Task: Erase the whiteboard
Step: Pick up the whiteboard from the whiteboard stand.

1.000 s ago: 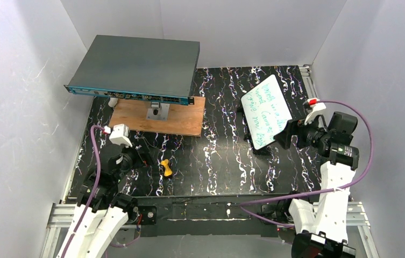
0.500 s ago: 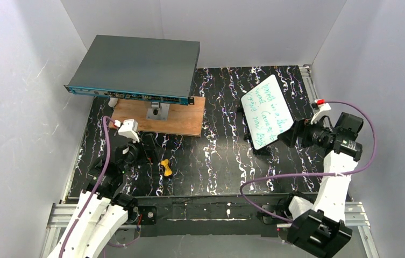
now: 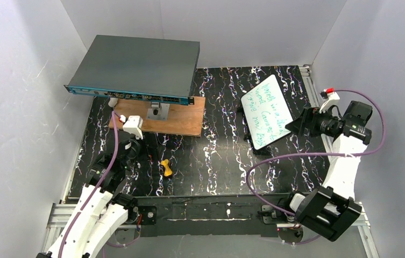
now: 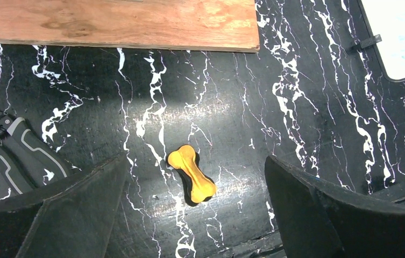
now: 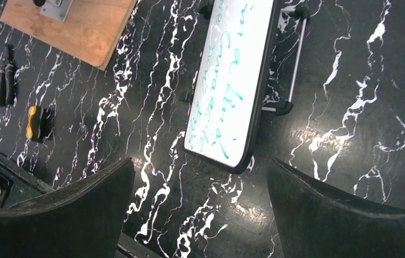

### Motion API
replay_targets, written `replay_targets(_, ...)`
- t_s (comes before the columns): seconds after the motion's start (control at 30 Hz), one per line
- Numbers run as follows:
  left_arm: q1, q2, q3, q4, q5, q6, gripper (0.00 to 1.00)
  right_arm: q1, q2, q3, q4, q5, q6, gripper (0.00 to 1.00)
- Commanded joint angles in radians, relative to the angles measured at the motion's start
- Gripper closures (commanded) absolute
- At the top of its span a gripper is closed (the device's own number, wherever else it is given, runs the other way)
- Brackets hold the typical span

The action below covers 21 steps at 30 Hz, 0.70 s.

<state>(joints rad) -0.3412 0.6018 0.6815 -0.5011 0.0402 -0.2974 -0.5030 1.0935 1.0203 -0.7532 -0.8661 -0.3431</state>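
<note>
Both wide-spread — left claw [image 4: 194,165], right claw [image 5: 200,161]

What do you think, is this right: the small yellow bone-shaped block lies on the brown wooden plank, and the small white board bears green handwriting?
Not quite. The small yellow bone-shaped block lies on the black white-veined tabletop, apart from the brown wooden plank; the left wrist view shows it. The small white board does bear green handwriting.
</note>
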Motion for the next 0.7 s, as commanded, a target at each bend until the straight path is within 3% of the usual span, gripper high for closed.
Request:
replay_targets(0.0,0.006,-0.004,0.031,0.015,-0.014,0.037,0.00,-0.003,0.066,0.115,-0.061,-0.003,-0.045,0.04)
replay_targets(0.37,0.020,0.018,0.029,0.027,0.018,0.031,0.01,0.000,0.278,0.373,-0.207,0.001,-0.063,0.09)
replay_targets(0.67,0.026,0.026,0.027,0.028,0.024,0.030,0.01,0.038,0.368,0.449,-0.221,0.040,-0.049,0.09)
